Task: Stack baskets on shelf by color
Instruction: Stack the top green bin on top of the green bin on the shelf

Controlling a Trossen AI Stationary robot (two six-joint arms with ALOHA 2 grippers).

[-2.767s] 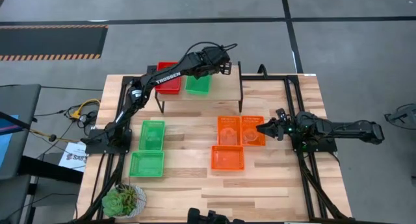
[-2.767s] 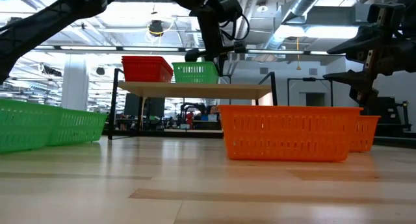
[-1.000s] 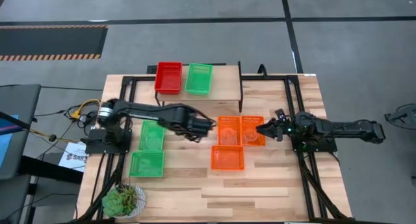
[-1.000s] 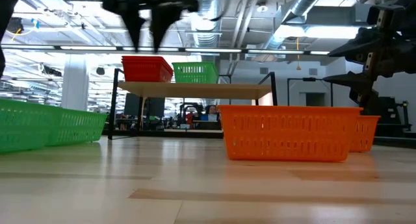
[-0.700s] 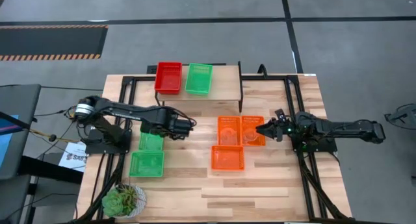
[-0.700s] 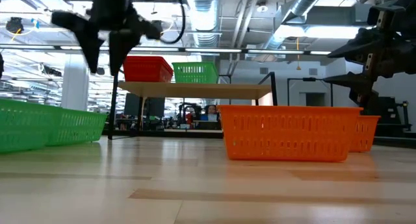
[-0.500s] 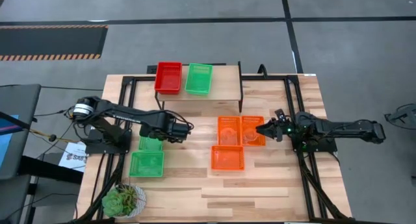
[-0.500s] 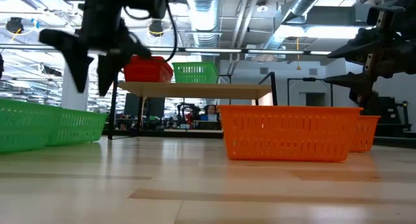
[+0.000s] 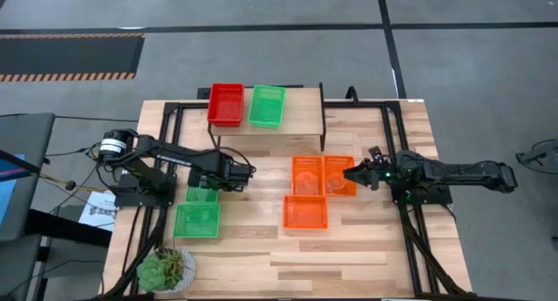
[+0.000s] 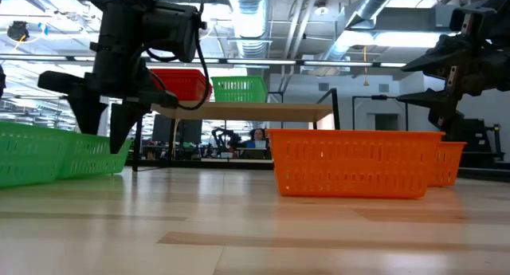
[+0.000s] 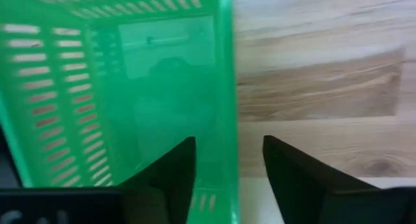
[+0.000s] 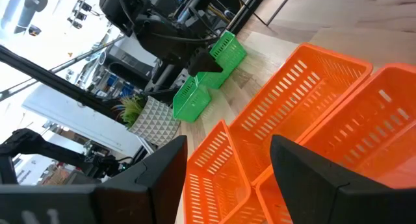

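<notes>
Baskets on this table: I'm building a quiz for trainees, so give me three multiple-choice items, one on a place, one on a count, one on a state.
1. Where is the left claw?
A. over the shelf
B. at the rim of a green basket on the table
C. over the plant

2. How many orange baskets are on the table?
A. one
B. two
C. three

3. How do the left claw's fingers stand?
A. apart, astride the green basket's wall
B. shut on a red basket
C. shut on nothing

Answers:
1 B: the left claw is down at the green basket, far from the shelf.
2 C: three orange baskets lie grouped before the right claw.
3 A: the left wrist view shows one finger inside the wall and one outside.
</notes>
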